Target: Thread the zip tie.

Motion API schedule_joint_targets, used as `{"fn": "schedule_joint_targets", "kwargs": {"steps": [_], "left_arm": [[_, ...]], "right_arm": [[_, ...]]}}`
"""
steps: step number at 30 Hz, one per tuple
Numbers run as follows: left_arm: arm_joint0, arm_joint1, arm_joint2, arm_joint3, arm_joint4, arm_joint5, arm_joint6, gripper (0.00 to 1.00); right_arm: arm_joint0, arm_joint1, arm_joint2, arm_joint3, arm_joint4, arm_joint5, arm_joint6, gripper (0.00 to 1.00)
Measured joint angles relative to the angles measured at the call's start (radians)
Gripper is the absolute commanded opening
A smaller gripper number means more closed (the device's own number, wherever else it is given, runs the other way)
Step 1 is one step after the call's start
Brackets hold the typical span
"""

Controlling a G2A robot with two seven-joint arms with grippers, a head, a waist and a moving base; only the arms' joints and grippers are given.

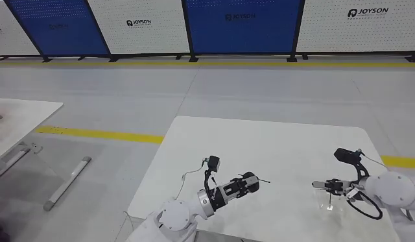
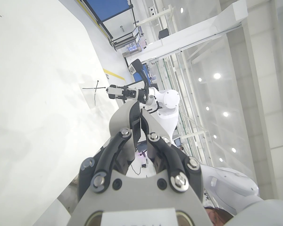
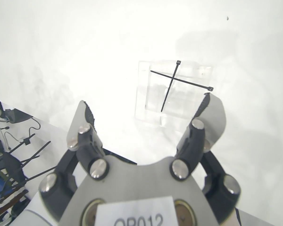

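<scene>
Two black zip ties lie crossed on a small clear box (image 3: 142,90): one zip tie (image 3: 169,89) runs lengthwise and the other zip tie (image 3: 191,83) lies across it. My right gripper (image 3: 146,101) hovers open just short of the box, with one fingertip (image 3: 206,99) near a tie's head. In the top view the right gripper (image 1: 319,185) is at the table's right side, above the box (image 1: 329,204). My left gripper (image 1: 251,181) is near the table's front middle, shut, and a thin black zip tie (image 1: 264,180) pokes out of its fingers (image 2: 132,118).
The white table (image 1: 272,145) is bare apart from the box. Its front edge runs close below both arms. Cables and stands (image 3: 18,151) sit on the floor beyond the table edge. Blue and white panels (image 1: 240,15) line the far floor.
</scene>
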State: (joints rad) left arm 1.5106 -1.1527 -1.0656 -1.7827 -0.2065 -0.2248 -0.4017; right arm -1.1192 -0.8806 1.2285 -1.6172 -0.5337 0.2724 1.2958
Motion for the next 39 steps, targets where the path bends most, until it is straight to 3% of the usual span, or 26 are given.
{"fn": "schedule_joint_targets", "kwargs": {"steps": [20,39], "left_arm": [[0.0,0.0,0.0,0.0,0.0,0.0,0.0,0.0],[0.0,0.0,0.0,0.0,0.0,0.0,0.0,0.0]], "right_arm": [[0.055,-0.005,-0.051,0.063,-0.058,0.061,0.091,0.39],[0.197,-0.035,-0.223,0.213,-0.081,0.068,0.094,0.31]]}}
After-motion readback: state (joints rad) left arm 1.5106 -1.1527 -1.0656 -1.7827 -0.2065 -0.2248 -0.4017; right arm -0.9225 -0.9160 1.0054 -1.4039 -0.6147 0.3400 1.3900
